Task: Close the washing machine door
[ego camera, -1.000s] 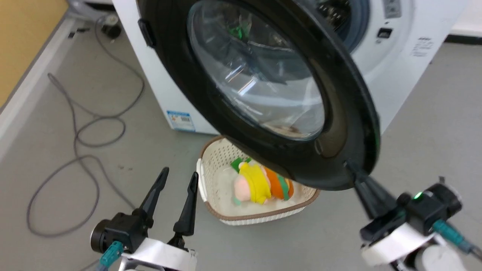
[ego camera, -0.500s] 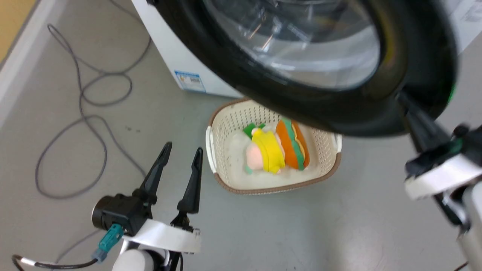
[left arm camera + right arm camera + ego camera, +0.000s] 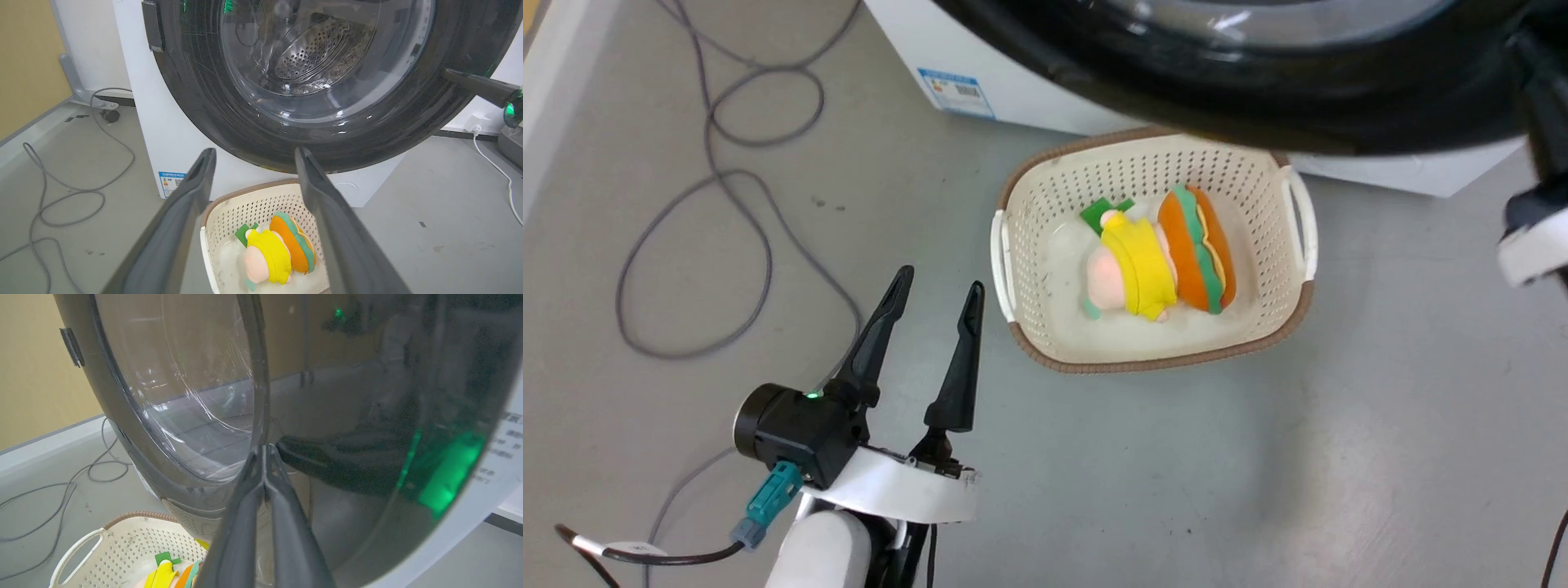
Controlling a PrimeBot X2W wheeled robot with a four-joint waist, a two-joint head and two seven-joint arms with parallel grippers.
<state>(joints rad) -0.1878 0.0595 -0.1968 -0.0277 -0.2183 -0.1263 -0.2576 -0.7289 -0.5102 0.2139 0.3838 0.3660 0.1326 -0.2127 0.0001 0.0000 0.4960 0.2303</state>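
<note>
Grey floor cable [image 3: 768, 245], far L; L gripper [image 3: 939, 280], two long dark fingers spread apart, nothing between them, over floor just beside cream perforated plastic basket [image 3: 1045, 220] w/ brown rim, holding yellow and orange plush toys [image 3: 1160, 261]; large round black washing machine door [image 3: 196, 94] w/ clear glass bowl, swung out from white boxy washing machine [image 3: 163, 143], overhanging basket's far edge; R gripper [image 3: 264, 451], fingers pinched together, empty, tips touching door's black rim.

Black washing machine door [image 3: 1258, 90] along top, white basket [image 3: 1005, 253] of plush toys [image 3: 1143, 265] below, left claw [image 3: 939, 282] parted
</note>
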